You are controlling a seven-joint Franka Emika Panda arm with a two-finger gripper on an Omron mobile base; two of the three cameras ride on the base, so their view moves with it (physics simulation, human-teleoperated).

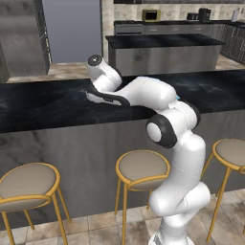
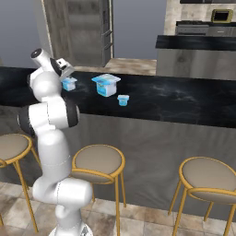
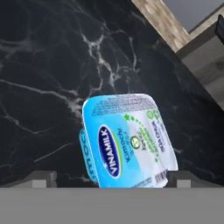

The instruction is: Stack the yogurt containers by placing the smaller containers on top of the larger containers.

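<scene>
The gripper (image 3: 112,177) stands fully open and holds nothing. In the hand view its two dark fingertips (image 3: 41,178) rise at the bottom, one on each side of a yogurt cup, with free space between the left tip and the cup. This is the medium cup (image 3: 127,142). Its lid is white and light blue with a dark blue oval logo and some green marks, and it looks tilted in this view. It stands on the black marble counter (image 3: 52,65).

In the right base view the hand is low over the counter at the left, just above the medium cup (image 2: 69,83), which is partly hidden behind the arm. To the right of it, near but apart, stands the big cup (image 2: 106,85), light blue with a wide white rim. The tiny cup (image 2: 123,100) stands a little more to the right and nearer to the front edge of the counter (image 2: 184,103). The three cups are all separate, and none is on top of another.

In the left base view the arm bends low over the counter. Below the counter stand round stools (image 2: 99,162) with yellow legs. Behind, there is a second dark counter (image 1: 162,40).
</scene>
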